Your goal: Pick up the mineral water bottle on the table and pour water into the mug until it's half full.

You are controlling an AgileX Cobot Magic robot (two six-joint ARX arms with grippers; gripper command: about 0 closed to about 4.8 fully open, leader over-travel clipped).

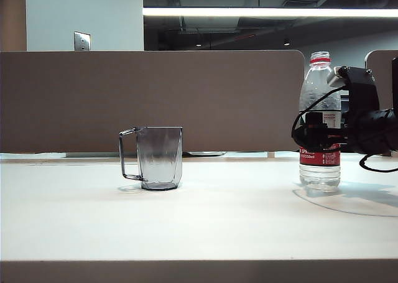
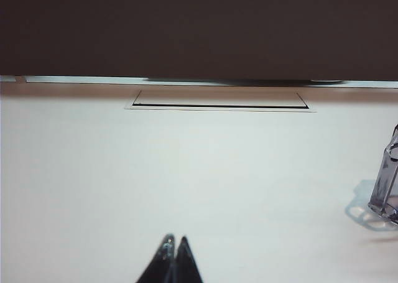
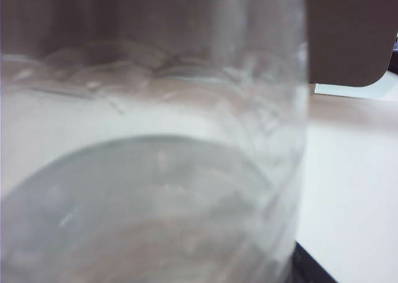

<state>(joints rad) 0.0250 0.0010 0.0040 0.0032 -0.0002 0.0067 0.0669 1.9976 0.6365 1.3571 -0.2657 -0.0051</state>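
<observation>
Mineral water bottle (image 1: 319, 122): clear plastic, red neck ring, white cap, red-and-white label; the label's writing is mostly too small to be read. It is stood upright on the table (image 1: 205, 221), at the right of the exterior view, and water is seen in its lower part. In the right wrist view the bottle's clear wall (image 3: 149, 171) fills nearly the whole picture, so it is placed directly in front of the right pincer.

Right gripper (image 1: 318, 135): held level at the bottle's label band, reaching in from the right. Its jaws are spread wide; whether the bottle is touched cannot be told.

Mug (image 1: 158, 157): smoky-grey, faceted, transparent, handle turned away from the right pincer. It is set upright on the table, well apart from the bottle and the right pincer.

Left gripper (image 2: 173, 258): fingertips pressed together, held well above bare tabletop. The mug's edge (image 2: 387, 183) is seen well off to one side of it.

Partition (image 1: 152, 99): brown panel, set behind the table.
</observation>
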